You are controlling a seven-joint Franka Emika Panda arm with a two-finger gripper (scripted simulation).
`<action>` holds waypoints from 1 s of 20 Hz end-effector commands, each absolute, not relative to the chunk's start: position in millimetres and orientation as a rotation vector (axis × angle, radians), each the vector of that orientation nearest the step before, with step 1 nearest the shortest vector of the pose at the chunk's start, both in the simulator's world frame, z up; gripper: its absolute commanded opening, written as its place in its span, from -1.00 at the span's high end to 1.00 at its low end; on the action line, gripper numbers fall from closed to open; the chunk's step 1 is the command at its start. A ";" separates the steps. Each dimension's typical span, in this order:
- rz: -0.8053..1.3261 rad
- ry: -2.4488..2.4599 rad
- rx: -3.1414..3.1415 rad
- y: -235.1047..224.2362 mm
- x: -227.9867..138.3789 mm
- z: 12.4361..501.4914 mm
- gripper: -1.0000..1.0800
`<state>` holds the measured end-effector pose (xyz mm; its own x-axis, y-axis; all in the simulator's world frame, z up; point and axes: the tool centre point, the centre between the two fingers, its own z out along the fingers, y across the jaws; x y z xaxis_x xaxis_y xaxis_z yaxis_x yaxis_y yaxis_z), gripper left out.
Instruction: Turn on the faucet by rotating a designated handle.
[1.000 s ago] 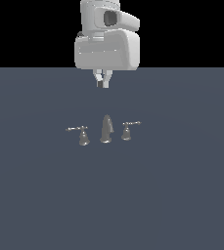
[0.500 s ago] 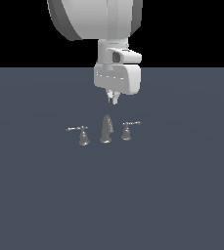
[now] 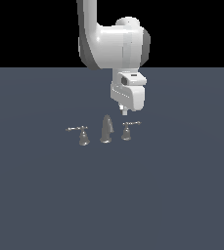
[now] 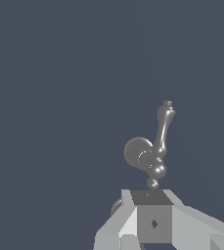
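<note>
White fingers: the gripper hangs just above the handle; whether its jaws are parted or pressed together I cannot tell, and it grips nothing.
Handle: on the exterior view's right of the faucet, lever untouched.
Progress: approach only; contact and rotation remain.
Surface: plain slate-blue floor, black backdrop.

End effector close beside the handle.
</note>
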<state>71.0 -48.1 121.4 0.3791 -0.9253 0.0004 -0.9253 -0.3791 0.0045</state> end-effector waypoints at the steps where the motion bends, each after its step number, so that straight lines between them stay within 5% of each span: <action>1: 0.000 -1.812 2.562 -58.9 81.4 108.5 1.00; 20: 0.000 -1.973 2.444 -89.7 104.9 76.6 1.00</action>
<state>104.9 -89.5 76.4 0.2111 -0.9775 0.0003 -0.9775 -0.2111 0.0004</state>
